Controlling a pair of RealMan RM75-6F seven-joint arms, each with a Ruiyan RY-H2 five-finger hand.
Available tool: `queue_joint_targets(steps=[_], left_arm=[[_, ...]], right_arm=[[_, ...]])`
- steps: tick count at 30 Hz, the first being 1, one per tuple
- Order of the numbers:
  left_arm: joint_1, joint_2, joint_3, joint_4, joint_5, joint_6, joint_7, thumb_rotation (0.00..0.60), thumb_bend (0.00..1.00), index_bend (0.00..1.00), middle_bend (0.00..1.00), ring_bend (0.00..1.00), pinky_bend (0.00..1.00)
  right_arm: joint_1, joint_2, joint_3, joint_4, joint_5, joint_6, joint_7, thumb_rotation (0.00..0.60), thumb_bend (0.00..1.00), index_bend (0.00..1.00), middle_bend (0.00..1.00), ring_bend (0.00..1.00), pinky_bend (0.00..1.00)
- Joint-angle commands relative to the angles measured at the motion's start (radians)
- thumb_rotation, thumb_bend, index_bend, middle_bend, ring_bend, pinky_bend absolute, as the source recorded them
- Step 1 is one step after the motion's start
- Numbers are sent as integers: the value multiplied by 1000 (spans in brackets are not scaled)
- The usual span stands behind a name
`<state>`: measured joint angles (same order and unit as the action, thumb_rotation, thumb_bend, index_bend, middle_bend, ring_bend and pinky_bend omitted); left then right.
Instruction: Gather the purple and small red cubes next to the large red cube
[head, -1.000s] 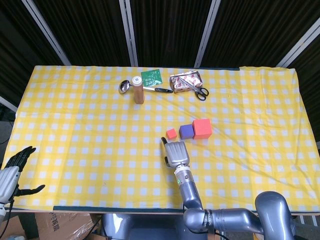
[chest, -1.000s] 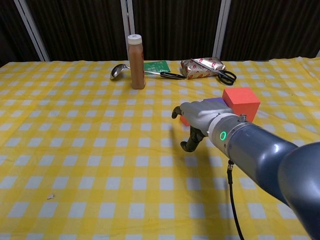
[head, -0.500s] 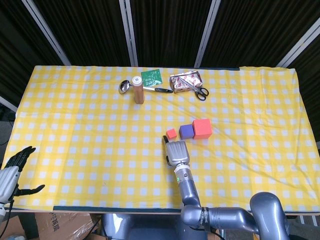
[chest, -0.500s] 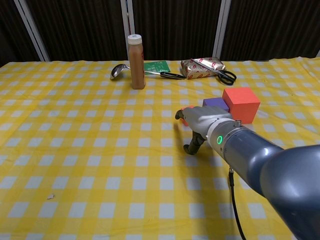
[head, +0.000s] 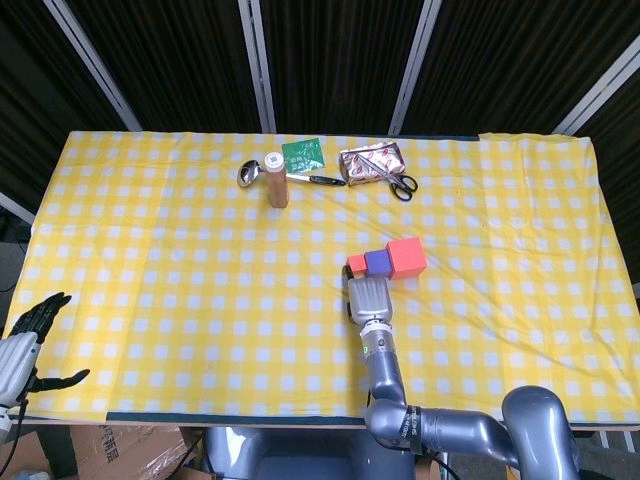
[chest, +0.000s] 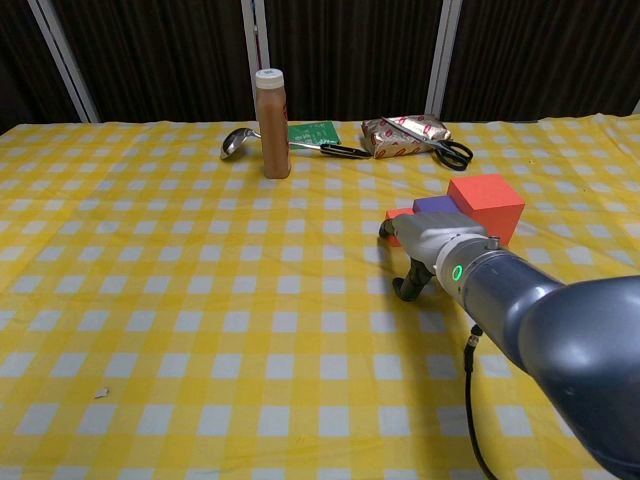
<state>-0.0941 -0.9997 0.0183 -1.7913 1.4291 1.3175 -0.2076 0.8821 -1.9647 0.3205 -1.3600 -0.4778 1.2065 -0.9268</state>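
The large red cube (head: 406, 258) (chest: 485, 205) stands right of the table's middle. The purple cube (head: 377, 263) (chest: 432, 207) sits against its left side, and the small red cube (head: 356, 266) (chest: 398, 215) sits against the purple one, so the three form a row. My right hand (head: 367, 298) (chest: 432, 250) lies palm down just in front of the small red and purple cubes, fingers stretched toward them and thumb hanging down, holding nothing. My left hand (head: 25, 335) hangs off the table's near-left corner with its fingers spread and empty.
At the back stand a brown bottle (head: 276, 180) (chest: 272, 125), a ladle (head: 251, 172), a green packet (head: 303, 154), and scissors (head: 395, 182) lying on a snack bag (head: 368, 163). A yellow checked cloth (head: 160, 260) covers the table.
My right hand slid right and slightly forward, pushing the small red cube against the purple cube. The cubes, earlier with the small red one apart, now stand in a touching row.
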Motion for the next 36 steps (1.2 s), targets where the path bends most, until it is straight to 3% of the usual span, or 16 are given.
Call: queue_joint_targets(steps=[1, 19, 36], left_arm=[[0, 0, 0, -1, 0, 0, 0, 600, 27, 0, 0, 0, 0], [0, 1, 1, -1, 1, -1, -1, 600, 27, 0, 0, 0, 0], [-2, 2, 0, -5, -5, -7, 1, 600, 27, 0, 0, 0, 0]], right_arm=[[-2, 2, 0, -2, 1, 2, -1, 600, 487, 122, 1000, 1000, 951], [8, 21, 12, -82, -45, 9, 2, 600, 487, 92, 1000, 1000, 951], [43, 14, 64, 23, 4, -14, -13, 600, 486, 90, 1000, 1000, 950]])
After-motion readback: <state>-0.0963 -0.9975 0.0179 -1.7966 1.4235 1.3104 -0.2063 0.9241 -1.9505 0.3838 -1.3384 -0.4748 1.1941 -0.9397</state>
